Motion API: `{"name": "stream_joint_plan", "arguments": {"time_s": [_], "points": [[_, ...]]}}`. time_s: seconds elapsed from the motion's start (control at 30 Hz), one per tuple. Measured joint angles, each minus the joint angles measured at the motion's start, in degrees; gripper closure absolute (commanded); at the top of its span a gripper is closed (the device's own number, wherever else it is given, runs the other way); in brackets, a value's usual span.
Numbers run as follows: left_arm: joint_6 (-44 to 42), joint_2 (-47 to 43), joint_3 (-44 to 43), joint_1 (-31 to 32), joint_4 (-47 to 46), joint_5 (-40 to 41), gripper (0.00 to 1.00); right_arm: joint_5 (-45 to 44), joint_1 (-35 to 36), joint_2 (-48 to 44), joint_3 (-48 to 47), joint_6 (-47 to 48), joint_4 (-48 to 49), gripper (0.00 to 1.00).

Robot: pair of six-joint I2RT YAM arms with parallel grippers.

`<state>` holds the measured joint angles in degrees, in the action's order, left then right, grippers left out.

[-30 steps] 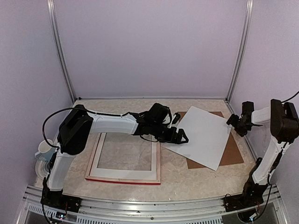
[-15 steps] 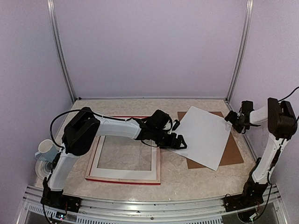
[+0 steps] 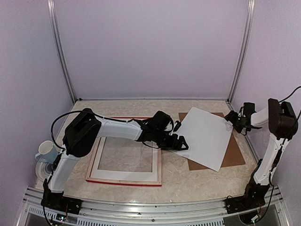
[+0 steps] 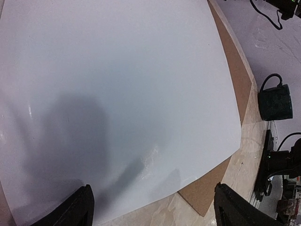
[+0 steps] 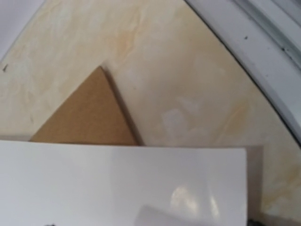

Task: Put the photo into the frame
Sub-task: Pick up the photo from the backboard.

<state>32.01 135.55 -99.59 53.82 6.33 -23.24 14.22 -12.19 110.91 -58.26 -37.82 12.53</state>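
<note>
On the right half of the table (image 3: 174, 176), your photo (image 3: 205, 135) lay white side up, skewed across the brown backing panel (image 3: 233, 156), outside the frame (image 3: 159, 167) and just beside its right rail. You had the left gripper (image 3: 180, 142) low at the photo's left corner, its fingers (image 4: 77, 208) spread wide and clamping nothing. Your right gripper (image 3: 232, 118) hung just beside the opposite corner, jaws likewise apart and empty. The frame sat pale back up under your left arm, a white mat (image 3: 97, 162) lying in it, with a mug (image 3: 47, 149) off to its left.
</note>
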Motion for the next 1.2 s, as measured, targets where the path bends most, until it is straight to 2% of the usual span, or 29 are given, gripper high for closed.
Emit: {"name": "stream_joint_plan", "arguments": {"time_s": [0.5, 0.97, 1.2], "points": [[0.79, 0.28, 0.0, 0.0, -0.96, -0.68, 0.14, 9.64, -1.14, -1.79, 7.43, -1.55, 9.68, 0.18], [2.01, 0.79, 0.02, 0.0, -2.45, -2.14, 0.14, 15.17, -1.14, -12.15, 13.14, -0.81, 9.6, 0.2], [2.49, 0.98, 0.02, 0.0, -3.17, -2.6, 0.14, 17.05, -0.04, -13.79, 17.73, -0.48, 9.62, 0.2]]}}
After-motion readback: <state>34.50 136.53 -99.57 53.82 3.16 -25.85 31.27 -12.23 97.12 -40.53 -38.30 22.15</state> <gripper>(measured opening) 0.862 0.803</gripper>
